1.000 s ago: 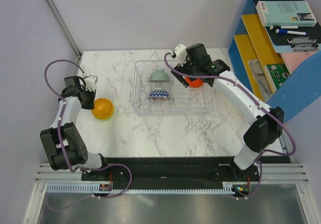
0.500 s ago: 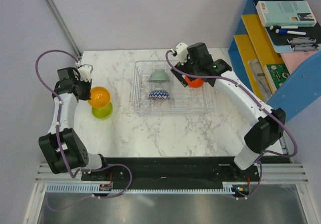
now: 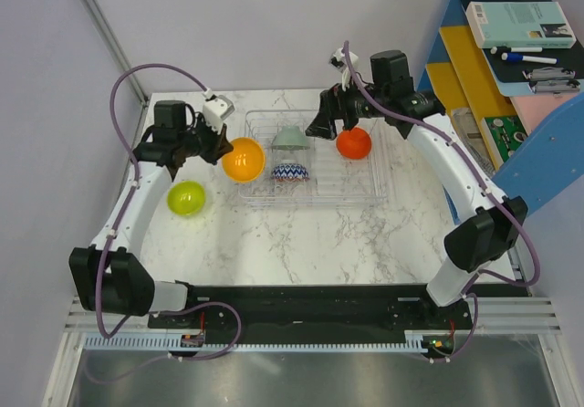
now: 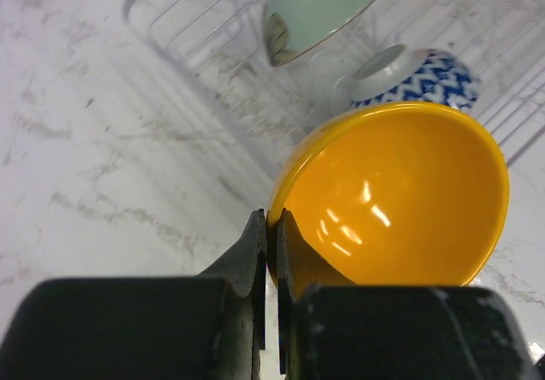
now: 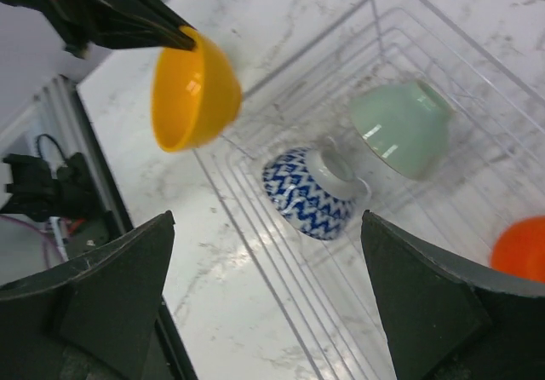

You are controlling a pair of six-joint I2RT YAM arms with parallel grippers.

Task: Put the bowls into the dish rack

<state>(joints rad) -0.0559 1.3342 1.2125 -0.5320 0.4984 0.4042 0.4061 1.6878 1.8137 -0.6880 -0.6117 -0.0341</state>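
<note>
Right now our left gripper [image 4: 271,227] is clenched on the thin rim of the orange-yellow bowl [image 4: 400,192], carrying it tipped on its side in the air at the left wall of the dish rack [image 3: 365,197]. Our right gripper [image 5: 266,227] hangs over the rack with its jaws spread wide and nothing between them. We judge the hold risky: only an edge pinch bears the bowl, so the glossy rim could pivot or slide out between the fingers. The blue-and-white zigzag bowl [image 4: 426,77] lies just beyond it, and a careless lowering could knock that one or the pale grey-green bowl [image 4: 319,5] leaning behind it. The rack looks light, so a push on its wall might skate it across the table [image 3: 301,243], and two arms over one rack could crowd each other. The red-orange bowl [image 3: 354,142] already sits in the rack, while the lime green bowl [image 3: 186,197] waits on the table, well to the left. All the bowls are small, round and smooth with a bright sheen, and the zigzag one shows a white foot ring. The rack is clear ribbed plastic with low walls, and the table is white with grey veining.
</note>
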